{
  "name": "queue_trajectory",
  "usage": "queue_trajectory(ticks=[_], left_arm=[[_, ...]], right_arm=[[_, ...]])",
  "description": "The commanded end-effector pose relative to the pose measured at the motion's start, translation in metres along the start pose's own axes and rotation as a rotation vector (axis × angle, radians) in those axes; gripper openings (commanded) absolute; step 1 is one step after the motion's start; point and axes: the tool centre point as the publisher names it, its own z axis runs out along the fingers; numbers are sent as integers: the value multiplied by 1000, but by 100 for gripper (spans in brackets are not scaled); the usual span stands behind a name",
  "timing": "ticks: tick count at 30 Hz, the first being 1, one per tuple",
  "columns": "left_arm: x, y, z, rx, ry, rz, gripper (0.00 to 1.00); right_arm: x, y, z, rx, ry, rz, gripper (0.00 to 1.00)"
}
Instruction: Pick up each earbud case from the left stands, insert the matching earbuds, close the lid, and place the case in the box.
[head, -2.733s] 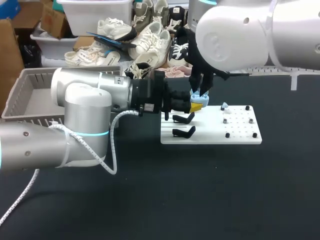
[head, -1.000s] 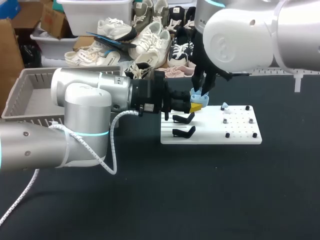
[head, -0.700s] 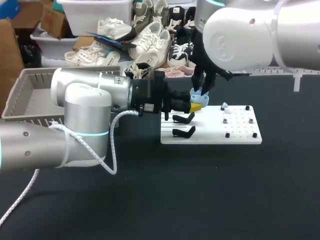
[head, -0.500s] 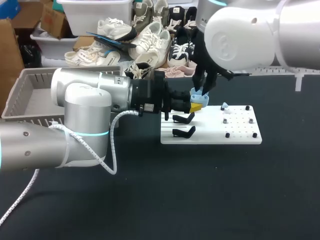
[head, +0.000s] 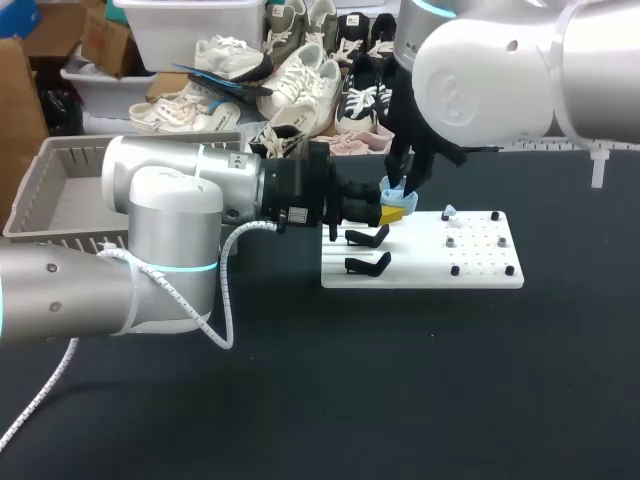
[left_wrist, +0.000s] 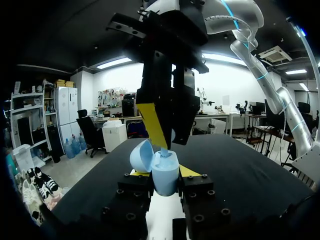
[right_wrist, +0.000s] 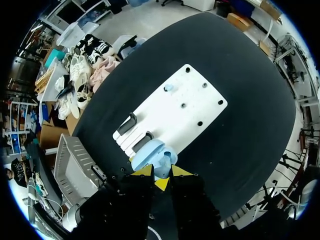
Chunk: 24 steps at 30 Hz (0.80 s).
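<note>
Left hand (left_wrist: 163, 173) clamped on the blue case (left_wrist: 165, 181), held above the white board (head: 482, 268) near the counter's (head: 400, 390) far edge; lid (left_wrist: 141, 155) tipped open; right hand (right_wrist: 161, 173) just over the case's mouth, open or closed I cannot tell; two black stands (head: 368, 237) below.

No readable text, numbers or signs. White sticker (head: 240, 160) on left arm (head: 190, 190), well behind left gripper (head: 397, 211): print too small to make out. Small label (head: 297, 214) on the black wrist block, just behind that gripper: also illegible.
</note>
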Motion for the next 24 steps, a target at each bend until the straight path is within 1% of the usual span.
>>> queue_trajectory(ticks=[1,17,24], left_arm=[[0,-1,0,-4,-2,1,0],[0,-1,0,-4,-2,1,0],[0,-1,0,-4,-2,1,0]], right_arm=[[1,0,1,4,-3,1,0],[3,2,0,6,-2,9,0],[2,2,-2,17,-23,18,0]])
